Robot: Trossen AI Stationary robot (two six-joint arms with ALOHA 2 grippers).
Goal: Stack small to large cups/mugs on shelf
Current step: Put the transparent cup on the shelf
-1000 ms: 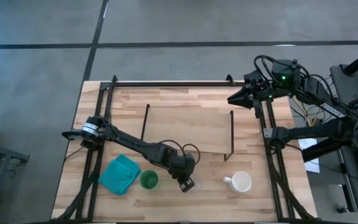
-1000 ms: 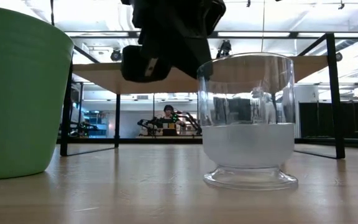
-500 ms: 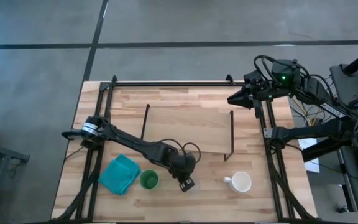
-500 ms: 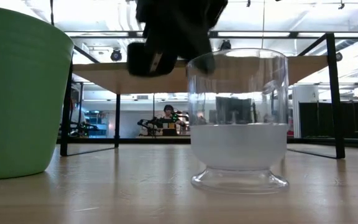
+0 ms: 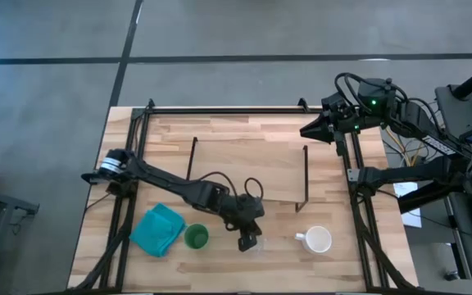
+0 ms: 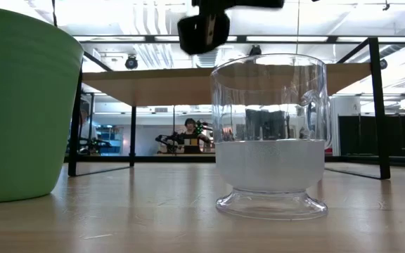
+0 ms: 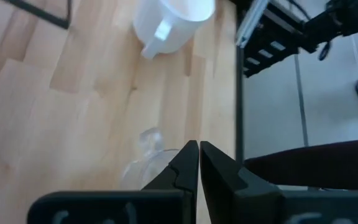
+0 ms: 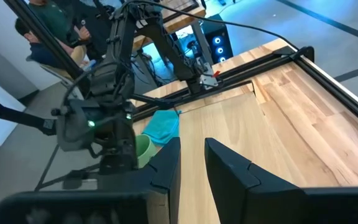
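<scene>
The clear glass cup [image 6: 269, 133] stands upright on its foot on the table near the front edge, faint in the high view [image 5: 258, 246]. The green cup [image 5: 196, 237] stands left of it and the white handled mug [image 5: 316, 240] right of it, both on the table. The shelf [image 5: 248, 168] stands behind them on black wire legs. My left gripper [image 5: 247, 242] is shut and empty, hanging just above the glass cup's rim [image 6: 206, 28]; its wrist view shows the fingers [image 7: 199, 148] closed over the glass [image 7: 148, 155]. My right gripper [image 5: 306, 129] waits open at the table's far right corner.
A teal folded cloth [image 5: 158, 229] lies left of the green cup. The shelf's black legs [image 6: 378, 105] stand behind the cups. The table's black frame rails [image 5: 359, 205] run along both sides. A person [image 6: 190, 130] shows in the room beyond the table.
My left gripper has risen from beside the glass cup's upper wall to above its rim, staying shut. The glass cup has slid a little toward the table's left along the tabletop, still upright, and then stayed put.
</scene>
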